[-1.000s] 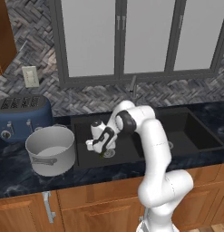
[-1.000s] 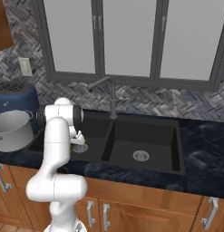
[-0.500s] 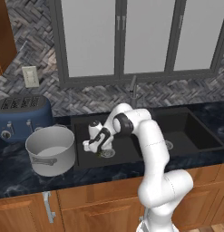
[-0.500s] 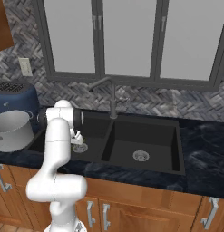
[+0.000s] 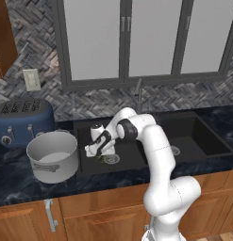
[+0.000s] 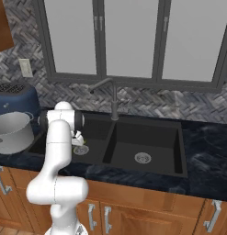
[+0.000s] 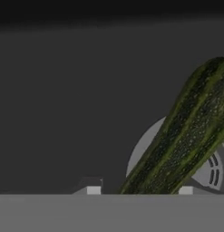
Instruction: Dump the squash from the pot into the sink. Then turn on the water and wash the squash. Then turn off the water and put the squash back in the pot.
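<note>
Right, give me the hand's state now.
Hand: low in the sink, closing around the squash over the drain; a firm grip cannot be told.

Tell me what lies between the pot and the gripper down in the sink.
Left base view: only the dark counter strip and the sink's left rim separate the pot from the gripper; nothing else stands there.

Glossy white rounded arm segments, dark grey joint rings, a white hand with pale grey fingertips.
</note>
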Robot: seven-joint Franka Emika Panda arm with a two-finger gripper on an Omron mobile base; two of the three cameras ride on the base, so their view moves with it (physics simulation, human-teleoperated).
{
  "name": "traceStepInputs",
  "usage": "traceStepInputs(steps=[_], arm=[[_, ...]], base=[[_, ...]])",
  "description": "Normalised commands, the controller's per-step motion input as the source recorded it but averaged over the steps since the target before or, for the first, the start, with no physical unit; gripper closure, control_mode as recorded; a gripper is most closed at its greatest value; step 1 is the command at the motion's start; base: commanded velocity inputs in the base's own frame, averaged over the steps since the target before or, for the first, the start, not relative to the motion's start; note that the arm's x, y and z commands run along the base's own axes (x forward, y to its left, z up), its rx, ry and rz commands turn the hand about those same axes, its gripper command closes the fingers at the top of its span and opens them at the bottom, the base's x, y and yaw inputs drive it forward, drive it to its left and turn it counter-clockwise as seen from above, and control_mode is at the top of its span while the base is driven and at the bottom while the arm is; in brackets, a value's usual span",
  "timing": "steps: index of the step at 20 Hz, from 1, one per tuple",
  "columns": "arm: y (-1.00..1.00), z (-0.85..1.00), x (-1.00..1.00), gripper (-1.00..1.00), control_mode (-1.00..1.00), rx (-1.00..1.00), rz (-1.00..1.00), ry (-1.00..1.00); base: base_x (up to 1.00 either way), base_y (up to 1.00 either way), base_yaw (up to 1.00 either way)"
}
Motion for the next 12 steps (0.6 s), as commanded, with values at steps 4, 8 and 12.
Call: traceStepInputs(steps=[4, 8, 12], arm=[[0.00, -0.10, 0.00, 1.00, -1.00, 0.00, 0.00, 0.01], [0.00, 0.30, -0.14, 1.00, -1.00, 0.00, 0.00, -0.03], [0.00, 0.75, -0.27, 1.00, -1.00, 0.01, 0.00, -0.13]], base=[[0.00, 0.00, 0.00], [0.00, 0.00, 0.00], [0.00, 0.00, 0.00]])
